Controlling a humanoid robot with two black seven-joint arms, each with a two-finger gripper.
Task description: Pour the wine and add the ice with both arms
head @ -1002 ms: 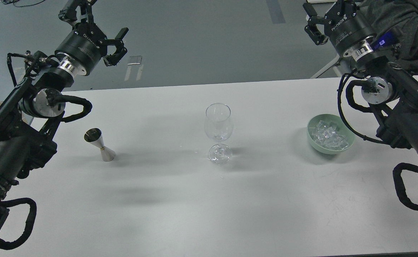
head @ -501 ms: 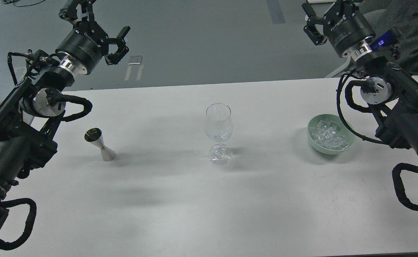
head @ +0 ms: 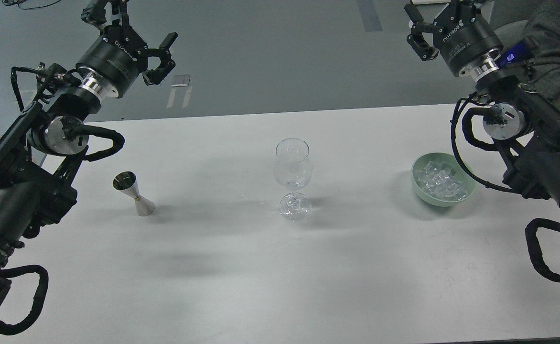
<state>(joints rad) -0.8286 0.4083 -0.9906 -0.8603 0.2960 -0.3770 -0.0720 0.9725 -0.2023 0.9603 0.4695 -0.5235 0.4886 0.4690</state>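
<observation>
one clear stemmed wine glass (head: 293, 177), one silver double-cone metal jigger (head: 134, 193), one pale green round bowl (head: 466, 195) at 3 o'clock, heaped with many clear ice cubes (head: 440, 183).

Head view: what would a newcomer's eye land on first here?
Probably the empty wine glass standing upright at the middle of the white table. To its left stands a steel jigger, to its right a green bowl heaped with ice. Both black arms are raised over the far corners, left tool open and empty; the right tool is partly cut off.

Left arm (head: 46, 157), right arm (head: 528, 143): black jointed links, silver joint discs, looped ribbed black cables, white lettering near wrists.
</observation>
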